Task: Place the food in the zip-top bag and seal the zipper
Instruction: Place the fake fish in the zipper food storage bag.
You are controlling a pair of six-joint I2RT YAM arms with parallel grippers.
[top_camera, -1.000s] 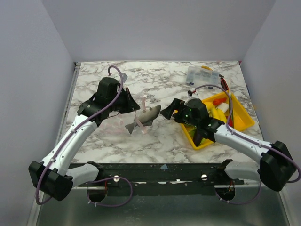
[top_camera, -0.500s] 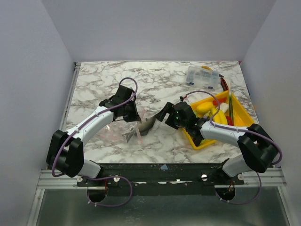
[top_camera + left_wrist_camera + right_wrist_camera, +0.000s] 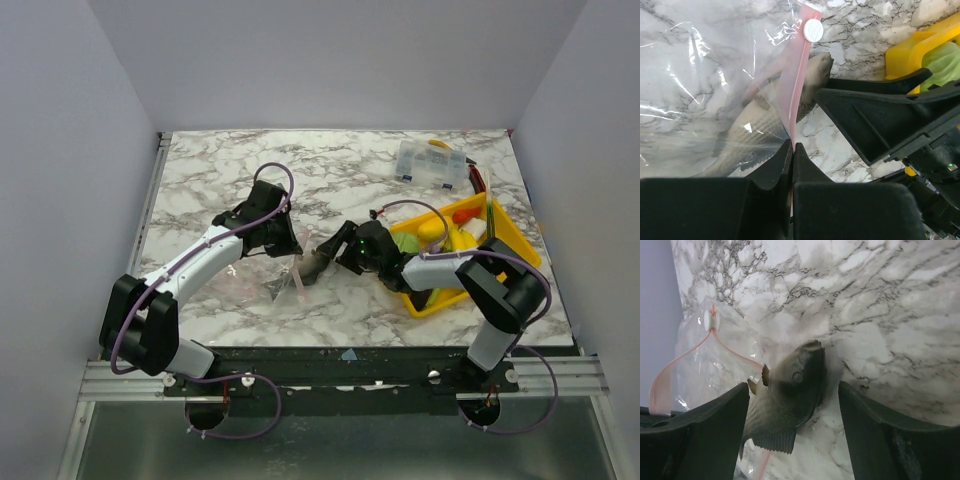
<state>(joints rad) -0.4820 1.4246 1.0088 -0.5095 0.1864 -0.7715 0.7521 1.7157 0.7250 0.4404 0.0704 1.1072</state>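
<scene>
The clear zip-top bag (image 3: pixel 262 272) lies on the marble, its pink zipper (image 3: pixel 797 75) with a white slider (image 3: pixel 813 31) standing up. My left gripper (image 3: pixel 792 145) is shut on the pink zipper strip; it also shows in the top view (image 3: pixel 287 247). A grey toy fish (image 3: pixel 790 395) lies with its tail in the bag's mouth and its head outside (image 3: pixel 316 264). My right gripper (image 3: pixel 794 390) is open, one finger on each side of the fish's head, not touching it. A green piece (image 3: pixel 408 243), yellow bananas (image 3: pixel 432 230) and a red piece (image 3: pixel 466 215) lie in the tray.
A yellow tray (image 3: pixel 512 262) stands at the right, close behind my right wrist. A rigid clear compartment box (image 3: pixel 430 162) sits at the back right. A red-handled tool (image 3: pixel 478 181) lies beside it.
Both arms have come down to the table with the bag and fish. My right gripper has moved left toward the bag's mouth, and the fish now rests on the marble.
</scene>
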